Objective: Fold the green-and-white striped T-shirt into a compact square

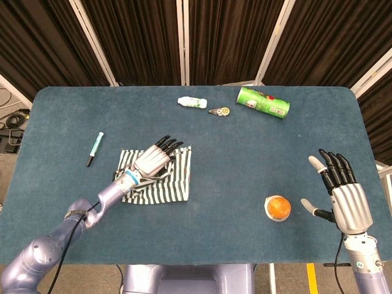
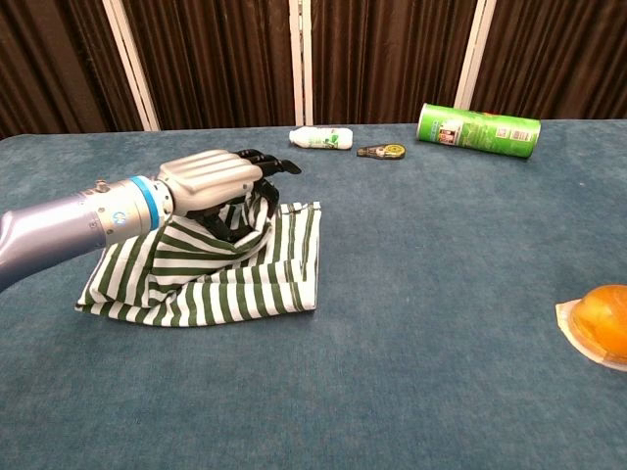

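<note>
The green-and-white striped T-shirt (image 1: 171, 180) (image 2: 235, 279) lies partly folded on the blue table, left of centre. My left hand (image 1: 153, 160) (image 2: 211, 181) holds a lifted flap of the shirt's left side, carried over the middle of the shirt, with dark fingertips pointing right. The cloth bunches under the palm. My right hand (image 1: 342, 196) hovers open at the table's right edge, fingers spread, nothing in it; the chest view does not show it.
An orange on a white lid (image 1: 278, 207) (image 2: 600, 323) sits near my right hand. At the back lie a green can (image 1: 263, 102) (image 2: 478, 129), a white bottle (image 1: 192, 102) (image 2: 321, 138) and a correction tape. A pen (image 1: 94, 148) lies left of the shirt.
</note>
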